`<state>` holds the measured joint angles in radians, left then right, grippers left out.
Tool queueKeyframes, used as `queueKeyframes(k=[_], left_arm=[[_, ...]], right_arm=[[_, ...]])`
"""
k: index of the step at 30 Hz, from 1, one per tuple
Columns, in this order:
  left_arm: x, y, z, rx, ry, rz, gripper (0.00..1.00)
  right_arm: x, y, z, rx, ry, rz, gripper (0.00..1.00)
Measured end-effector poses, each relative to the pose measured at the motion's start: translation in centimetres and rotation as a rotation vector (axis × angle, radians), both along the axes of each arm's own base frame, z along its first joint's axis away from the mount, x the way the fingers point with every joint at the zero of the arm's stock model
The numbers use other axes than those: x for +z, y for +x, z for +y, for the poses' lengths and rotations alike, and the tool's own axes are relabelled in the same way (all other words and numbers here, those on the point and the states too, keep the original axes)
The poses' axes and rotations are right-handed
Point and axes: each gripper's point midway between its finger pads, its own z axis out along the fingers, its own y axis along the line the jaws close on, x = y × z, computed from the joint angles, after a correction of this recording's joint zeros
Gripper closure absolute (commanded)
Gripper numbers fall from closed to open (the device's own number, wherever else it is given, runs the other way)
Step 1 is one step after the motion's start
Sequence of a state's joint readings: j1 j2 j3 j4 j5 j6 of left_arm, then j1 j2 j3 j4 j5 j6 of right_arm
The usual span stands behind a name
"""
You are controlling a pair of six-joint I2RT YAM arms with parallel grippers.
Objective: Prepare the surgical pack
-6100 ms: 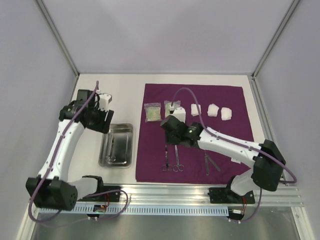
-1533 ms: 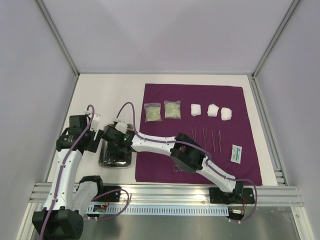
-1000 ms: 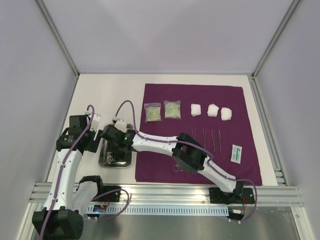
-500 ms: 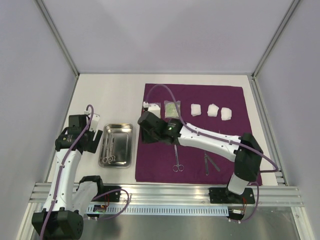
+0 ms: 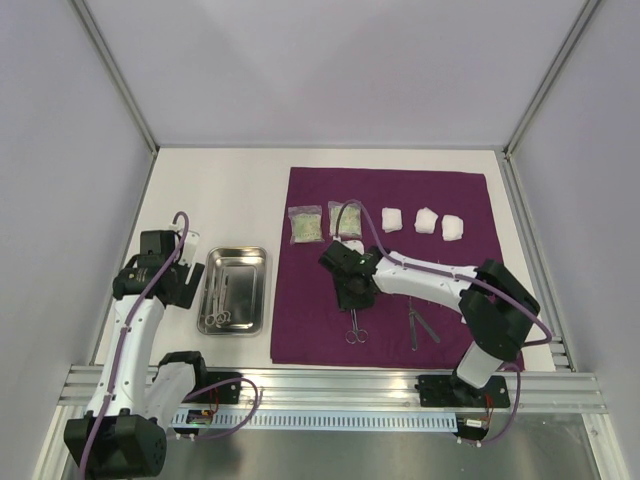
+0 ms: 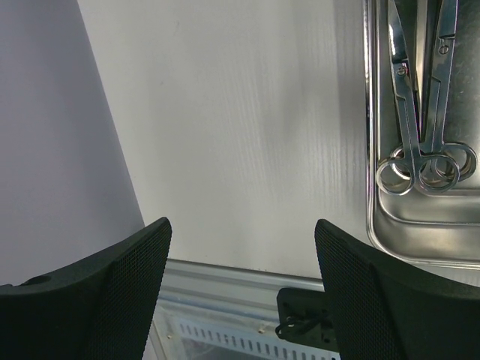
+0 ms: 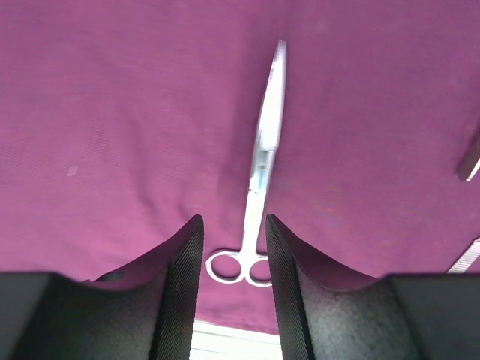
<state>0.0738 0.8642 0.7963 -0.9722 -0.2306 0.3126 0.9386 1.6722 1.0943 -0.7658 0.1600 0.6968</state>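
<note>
From above, the deep-purple fabric sheet (image 5: 310,330) lies flat on the white desk (image 5: 230,190), right of centre. Along its far side sit two clear packets (image 5: 304,225) and three white gauze pads (image 5: 427,219). Nearer the arms, a pair of steel scissors (image 5: 355,325) and thin metal tweezers (image 5: 420,325) rest on the sheet. Just left of the sheet stands the small shiny rectangular steel tray (image 5: 248,285), with ring-handled instruments (image 5: 218,300) inside. The right gripper (image 5: 352,293) hangs over the sheet at the blade end of the steel scissors. The left gripper (image 5: 183,290) is just beside the tray's left rim.

In the left wrist view, the left gripper (image 6: 240,285) has its jaws wide apart, with only bare desk between them. The tray (image 6: 371,150) runs down the right edge, and the ring-handled instruments (image 6: 420,112) lie in it with their loops overlapping.

In the right wrist view, the right gripper (image 7: 232,277) has its jaws partly apart and holds nothing. The steel scissors (image 7: 262,165) lie closed on the purple sheet (image 7: 112,112), their finger loops showing in the gap between the jaws. Whether the jaws touch the fabric I cannot tell. Ends of the tweezers (image 7: 469,161) show at the right edge.
</note>
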Motion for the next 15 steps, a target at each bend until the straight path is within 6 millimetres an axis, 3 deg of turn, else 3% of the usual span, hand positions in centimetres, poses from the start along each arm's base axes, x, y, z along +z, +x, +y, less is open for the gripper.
queueKeyframes(k=[5, 15], left_arm=[[-0.2, -0.1, 0.1, 0.005, 0.006, 0.007, 0.14], [-0.4, -0.2, 0.2, 0.011, 0.006, 0.013, 0.14]], right_arm=[[-1.1, -0.4, -1.2, -0.015, -0.024, 0.026, 0.61], [-2.9, -0.5, -1.1, -0.021, -0.015, 0.053, 0.67]])
